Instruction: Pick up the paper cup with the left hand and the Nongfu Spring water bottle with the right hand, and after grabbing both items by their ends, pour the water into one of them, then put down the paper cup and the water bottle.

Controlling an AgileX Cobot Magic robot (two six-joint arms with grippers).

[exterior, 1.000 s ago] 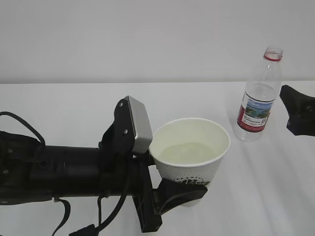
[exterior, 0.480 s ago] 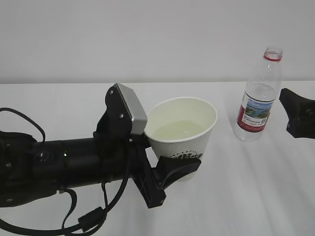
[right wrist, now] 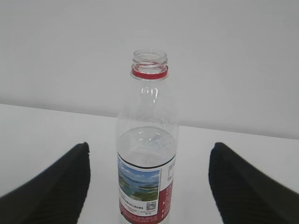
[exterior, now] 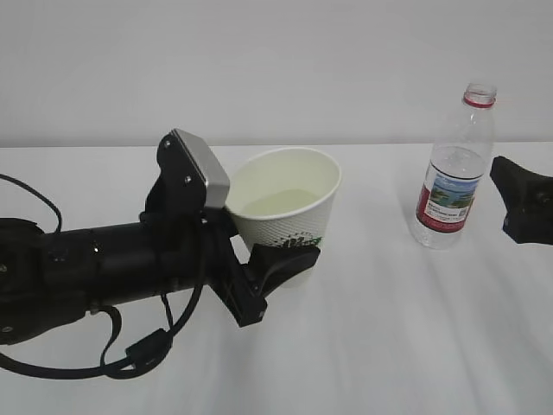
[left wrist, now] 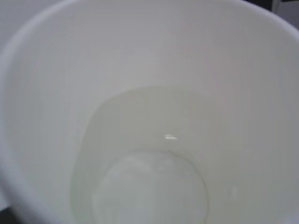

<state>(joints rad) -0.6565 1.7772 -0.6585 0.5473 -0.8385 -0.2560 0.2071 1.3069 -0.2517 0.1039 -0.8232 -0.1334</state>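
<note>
My left gripper (exterior: 278,252) is shut on the lower part of the paper cup (exterior: 285,194), which leans slightly to the left at centre left. Its black finger (exterior: 289,259) wraps the cup's printed side. The cup holds shallow clear water (exterior: 278,201). The left wrist view looks straight into the cup (left wrist: 42,93) at the water (left wrist: 149,186); no fingers show there. The Nongfu Spring water bottle (exterior: 452,173) stands upright and uncapped at the right, partly full. My right gripper (exterior: 521,203) is open just right of it. In the right wrist view the bottle (right wrist: 148,154) shows between the spread fingers (right wrist: 56,186), untouched.
A white table (exterior: 389,346) runs under everything, with a pale wall (exterior: 276,60) behind. The left arm's black body and cables (exterior: 86,268) fill the lower left. The cup and the bottle stand well apart.
The left arm has carried the cup to the left and farther back on the table. The bottle and the right gripper have stayed where they were.
</note>
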